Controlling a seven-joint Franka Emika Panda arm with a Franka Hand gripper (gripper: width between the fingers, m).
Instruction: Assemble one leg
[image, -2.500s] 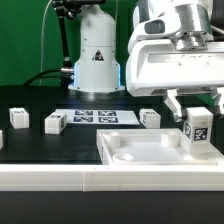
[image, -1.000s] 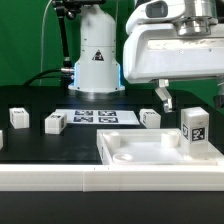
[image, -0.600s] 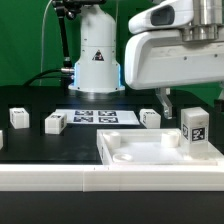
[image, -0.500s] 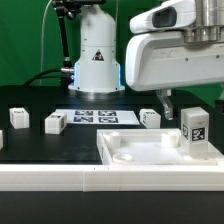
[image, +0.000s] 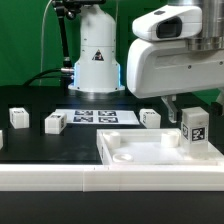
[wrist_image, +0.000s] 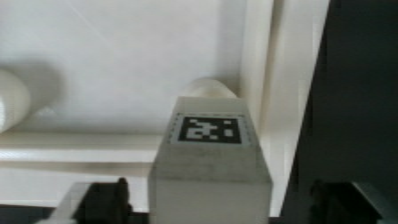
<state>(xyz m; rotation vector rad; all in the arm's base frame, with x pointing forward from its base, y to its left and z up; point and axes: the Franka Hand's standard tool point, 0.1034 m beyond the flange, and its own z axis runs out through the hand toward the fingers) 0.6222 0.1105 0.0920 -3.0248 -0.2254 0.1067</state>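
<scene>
The leg (image: 195, 126) is a small white post with a marker tag on its face. It stands upright at the corner of the large white panel (image: 140, 152) on the exterior view's right. My gripper (image: 194, 103) hangs just above it, open, with one finger (image: 168, 108) beside the leg's top. In the wrist view the leg (wrist_image: 210, 150) sits between my gripper's (wrist_image: 217, 205) two dark fingers (wrist_image: 107, 200), with a gap on each side. Nothing is held.
Four more white legs lie on the black table (image: 18, 117), (image: 54, 123), (image: 149, 118). The marker board (image: 95, 117) lies behind them. The robot base (image: 97, 55) stands at the back. A white rail runs along the front edge (image: 60, 178).
My gripper has stayed at about the same height and barely shifted, so its fingers are still beside the leg's top. The leg has not moved.
</scene>
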